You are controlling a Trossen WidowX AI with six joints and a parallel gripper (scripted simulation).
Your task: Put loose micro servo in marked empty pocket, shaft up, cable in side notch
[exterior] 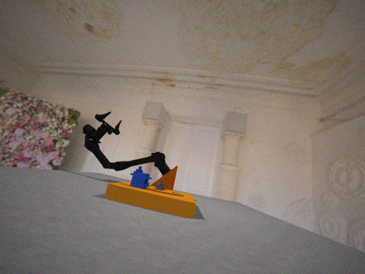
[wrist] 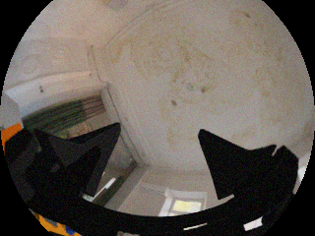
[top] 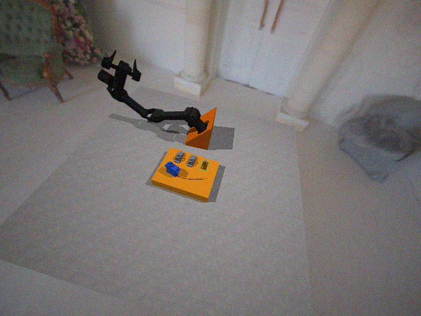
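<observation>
The blue micro servo (top: 172,168) (exterior: 140,178) stands loose on the orange deck (top: 190,189) (exterior: 153,202), at its left side, with a thin cable (top: 194,178) trailing to the right. The marked empty pocket (top: 204,165), outlined in green, is at the deck's back right. Two grey servos (top: 179,157) (top: 192,160) sit in pockets to its left. My gripper (top: 123,62) (exterior: 110,120) (wrist: 160,130) is open and empty. It is raised high, pointing upward, far to the back left of the deck. The wrist view shows only ceiling and wall between the fingers.
The arm's orange wedge base (top: 204,134) (exterior: 168,178) stands just behind the deck. A green armchair (top: 25,44) and flowers (exterior: 29,132) are at the far left. A grey cushion (top: 384,135) lies at the right.
</observation>
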